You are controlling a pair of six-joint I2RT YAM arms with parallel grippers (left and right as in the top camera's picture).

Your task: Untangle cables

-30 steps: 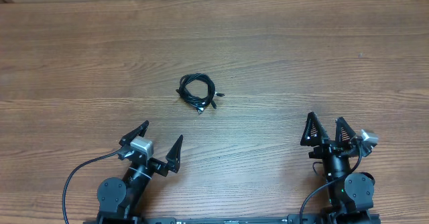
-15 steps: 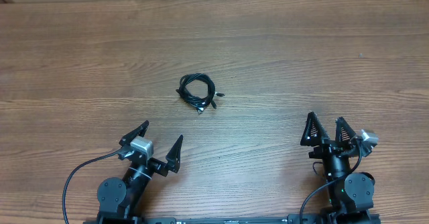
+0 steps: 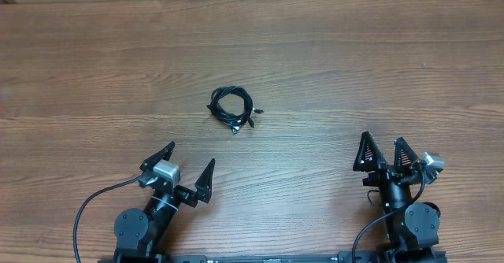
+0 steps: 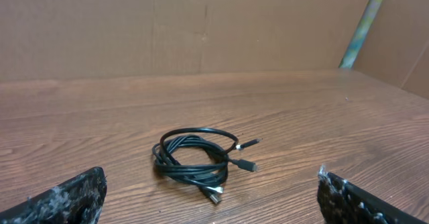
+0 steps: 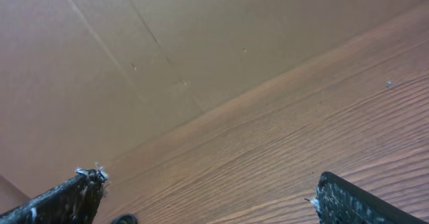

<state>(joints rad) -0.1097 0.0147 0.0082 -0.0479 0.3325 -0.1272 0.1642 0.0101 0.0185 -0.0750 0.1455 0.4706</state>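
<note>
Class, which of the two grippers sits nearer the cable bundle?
The left gripper: the cables lie just ahead of it, while the right gripper stands farther off to the side.

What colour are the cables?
The cables are black, with little silver plug tips. The left wrist view shows them best.

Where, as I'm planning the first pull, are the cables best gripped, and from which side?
Probably at a loose plug end, not the coil. The cables lie flat in a tight loop, but short tails stick out on its near and right sides. The open left gripper faces them, so come down from that near side.
</note>
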